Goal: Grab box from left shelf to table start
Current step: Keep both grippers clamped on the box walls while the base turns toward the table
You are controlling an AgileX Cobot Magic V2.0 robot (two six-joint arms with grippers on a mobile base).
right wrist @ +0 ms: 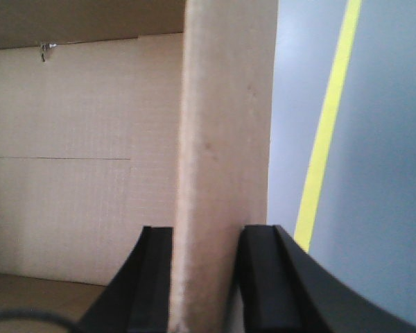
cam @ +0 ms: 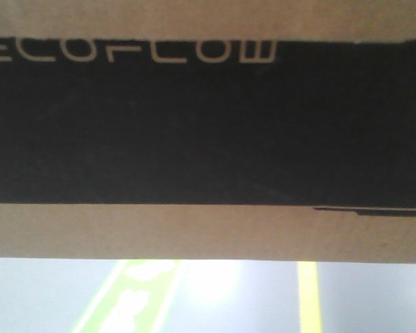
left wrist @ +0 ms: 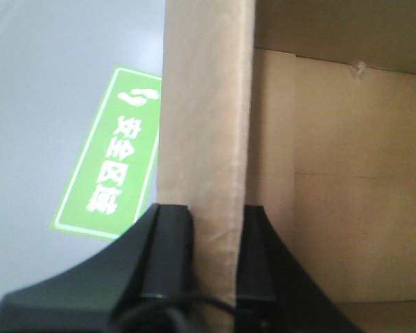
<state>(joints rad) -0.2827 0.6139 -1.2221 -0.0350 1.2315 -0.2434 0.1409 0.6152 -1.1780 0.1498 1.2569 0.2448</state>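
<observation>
The brown cardboard box (cam: 208,232) fills the front view, its black panel with pale "ECOFLOW" lettering facing the camera, held above the grey floor. My left gripper (left wrist: 216,229) is shut on the box's left side wall (left wrist: 204,125), one finger outside, one inside the open box. My right gripper (right wrist: 206,246) is shut on the box's right side wall (right wrist: 225,118) in the same way. The box's inside is empty cardboard. The left shelf and the table are out of view.
Grey floor lies below the box. A green floor sign with white characters (left wrist: 114,149) is under the left side, also seen in the front view (cam: 128,295). A yellow floor line (right wrist: 326,139) runs under the right side.
</observation>
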